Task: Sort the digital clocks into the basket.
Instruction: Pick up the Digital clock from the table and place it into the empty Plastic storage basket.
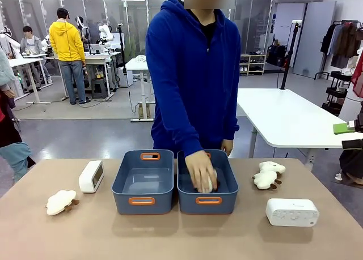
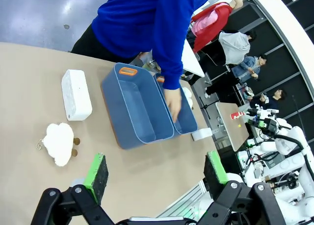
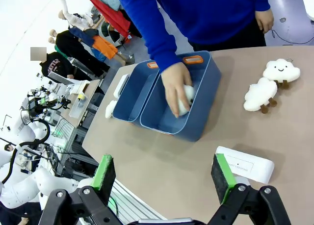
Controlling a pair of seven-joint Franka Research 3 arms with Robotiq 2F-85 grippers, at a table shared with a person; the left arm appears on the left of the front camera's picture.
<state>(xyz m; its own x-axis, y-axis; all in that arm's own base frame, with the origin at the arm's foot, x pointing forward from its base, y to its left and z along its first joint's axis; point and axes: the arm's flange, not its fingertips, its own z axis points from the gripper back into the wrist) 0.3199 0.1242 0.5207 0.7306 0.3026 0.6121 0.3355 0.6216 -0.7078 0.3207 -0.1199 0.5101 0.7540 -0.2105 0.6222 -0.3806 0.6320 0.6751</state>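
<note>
Left claw (image 2: pixel 156 170), right claw (image 3: pixel 163 173) gaping open, white rounded plastic clock (image 3: pixel 244 164) lying nearby, person's hand (image 1: pixel 201 170) reaching into blue-grey plastic basket (image 1: pixel 190 202)

Tan counter (image 1: pixel 170 237), blue-grey basket (image 1: pixel 122 201) with orange-rimmed slots, identical basket (image 1: pixel 228 202) at its 3 o'clock, white clock (image 1: pixel 89 177) with dark display at 9 o'clock, 2nd white clock (image 1: pixel 292 212) at 4 o'clock, white plush clouds (image 1: pixel 266 176) with brown feet, blue sleeve (image 1: pixel 173 113), green-padded black fingers (image 2: pixel 96 171).

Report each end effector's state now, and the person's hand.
Left end effector: open, empty.
Right end effector: open, empty.
Person's hand: on a white item in a basket.
</note>
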